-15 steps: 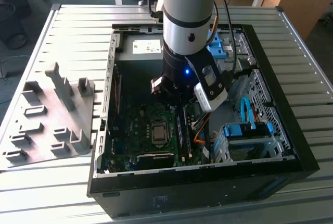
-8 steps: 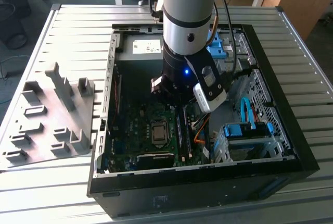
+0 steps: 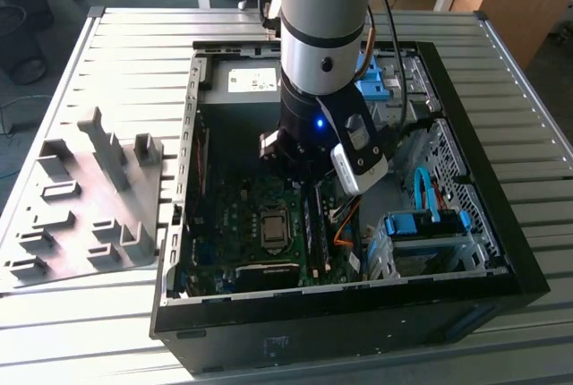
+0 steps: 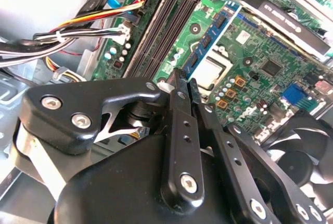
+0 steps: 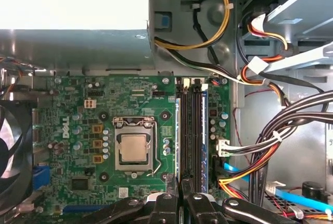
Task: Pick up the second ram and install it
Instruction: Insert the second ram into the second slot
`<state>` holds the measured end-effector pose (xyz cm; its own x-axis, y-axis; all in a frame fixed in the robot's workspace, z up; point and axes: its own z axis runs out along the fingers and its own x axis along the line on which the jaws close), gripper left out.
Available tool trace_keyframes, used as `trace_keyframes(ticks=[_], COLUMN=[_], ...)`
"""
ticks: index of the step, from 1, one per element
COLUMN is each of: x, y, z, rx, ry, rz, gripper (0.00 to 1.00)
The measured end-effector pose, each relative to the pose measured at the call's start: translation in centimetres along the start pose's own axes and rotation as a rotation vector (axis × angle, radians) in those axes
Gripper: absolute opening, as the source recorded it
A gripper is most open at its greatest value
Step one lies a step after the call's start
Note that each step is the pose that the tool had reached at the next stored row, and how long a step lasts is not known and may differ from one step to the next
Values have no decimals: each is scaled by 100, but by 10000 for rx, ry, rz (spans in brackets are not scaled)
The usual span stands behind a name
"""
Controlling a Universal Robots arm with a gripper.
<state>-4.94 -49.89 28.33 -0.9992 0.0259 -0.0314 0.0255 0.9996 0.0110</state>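
The second ram [image 4: 208,41] is a thin dark stick with black chips. It stands on edge in the memory slot nearest the processor socket [image 5: 134,148], and I also see the ram [image 5: 178,130] edge-on in the first wrist view. My gripper [image 4: 186,78] sits at the stick's near end, its black fingers [image 4: 177,130] pressed together on either side of the board. The same gripper [image 5: 181,185] lines up with that slot in the first wrist view. In the exterior view the arm's wrist [image 3: 313,134] hangs inside the open computer case over the motherboard [image 3: 260,224].
Two black memory slots [image 5: 192,130] lie beside the stick. Bundled cables [image 5: 270,146] run close by, and a case fan [image 4: 296,146] sits on the other side. A blue drive cage [image 3: 425,224] fills the case's corner. A grey slotted fixture [image 3: 89,197] lies outside, at the exterior view's left.
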Motion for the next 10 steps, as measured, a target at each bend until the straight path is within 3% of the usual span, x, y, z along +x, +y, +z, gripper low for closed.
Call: trace_keyframes(ticks=[10], x=[0], y=[0], z=[1], rx=[13], ry=[-4], rz=[391], gripper=[14])
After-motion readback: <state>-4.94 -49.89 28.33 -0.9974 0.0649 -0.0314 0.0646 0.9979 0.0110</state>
